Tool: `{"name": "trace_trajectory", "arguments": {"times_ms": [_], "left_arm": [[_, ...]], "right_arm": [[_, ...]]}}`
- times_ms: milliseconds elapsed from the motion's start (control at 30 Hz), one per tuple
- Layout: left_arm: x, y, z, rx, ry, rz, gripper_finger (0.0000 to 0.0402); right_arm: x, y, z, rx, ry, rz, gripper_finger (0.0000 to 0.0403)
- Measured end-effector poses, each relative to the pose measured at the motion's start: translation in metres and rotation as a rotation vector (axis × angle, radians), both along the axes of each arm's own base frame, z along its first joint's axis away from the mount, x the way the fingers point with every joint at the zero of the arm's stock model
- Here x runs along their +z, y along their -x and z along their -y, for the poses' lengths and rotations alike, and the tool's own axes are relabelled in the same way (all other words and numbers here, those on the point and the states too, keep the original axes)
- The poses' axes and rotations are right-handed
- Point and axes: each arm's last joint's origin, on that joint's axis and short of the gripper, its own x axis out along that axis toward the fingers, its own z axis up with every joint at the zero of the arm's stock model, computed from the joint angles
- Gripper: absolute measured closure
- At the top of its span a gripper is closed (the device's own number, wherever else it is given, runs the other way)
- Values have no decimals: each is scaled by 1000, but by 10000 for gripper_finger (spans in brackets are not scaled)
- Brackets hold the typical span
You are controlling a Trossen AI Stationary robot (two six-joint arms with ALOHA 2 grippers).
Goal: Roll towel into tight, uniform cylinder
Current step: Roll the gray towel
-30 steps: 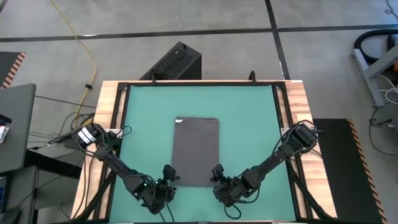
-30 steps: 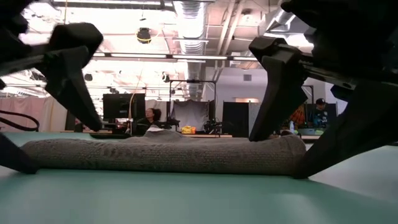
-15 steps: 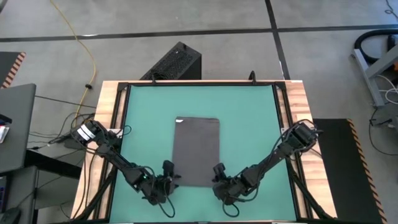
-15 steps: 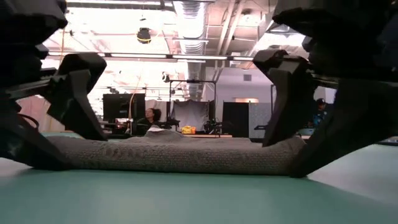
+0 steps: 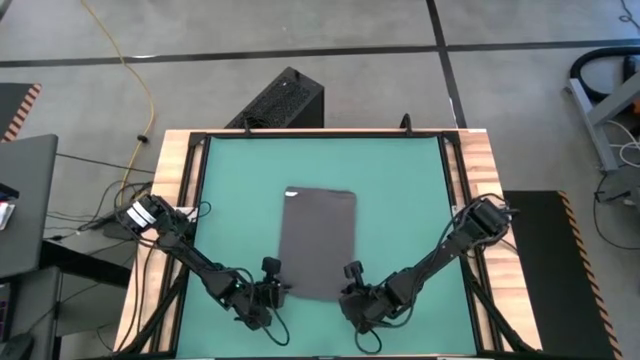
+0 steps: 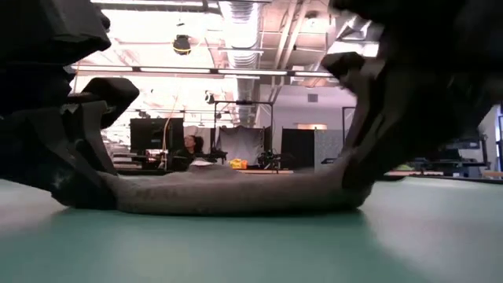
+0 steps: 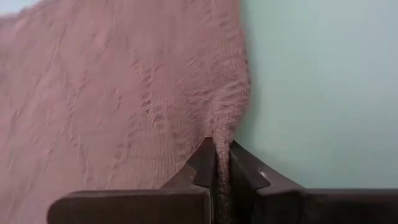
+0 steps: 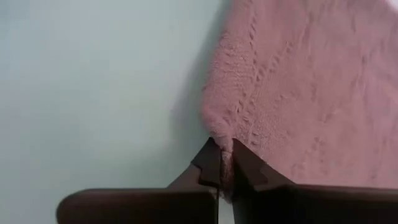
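The towel (image 5: 318, 243) is soft, light and limp; it should be gripped at both corners of one short edge so the first fold stays even. It lies flat at the centre of the teal mat (image 5: 400, 180). The left gripper (image 5: 272, 287) pinches the 7 o'clock corner; the right gripper (image 5: 351, 290) pinches the 5 o'clock corner.

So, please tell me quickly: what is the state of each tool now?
Left tool: closed, pinching a near corner of the towel.
Right tool: closed, pinching the other near corner of the towel.
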Motion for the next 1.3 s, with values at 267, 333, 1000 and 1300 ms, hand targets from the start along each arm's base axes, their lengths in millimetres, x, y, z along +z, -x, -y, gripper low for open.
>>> {"name": "trace_trajectory", "arguments": {"times_ms": [267,333,1000,1300], "left_arm": [[42,-16,20,-47,9,0,399],[51,-21,22,-51,-10,9,399],[85,-39,-3,24,110,3,399],[127,-20,12,-51,306,122,400]], "right_arm": [[38,-2,-18,-18,-30,-16,375],[43,-2,-17,-51,-33,-37,375],[77,-5,-11,-224,-113,-114,375],[89,12,-39,-142,-221,-166,374]]}}
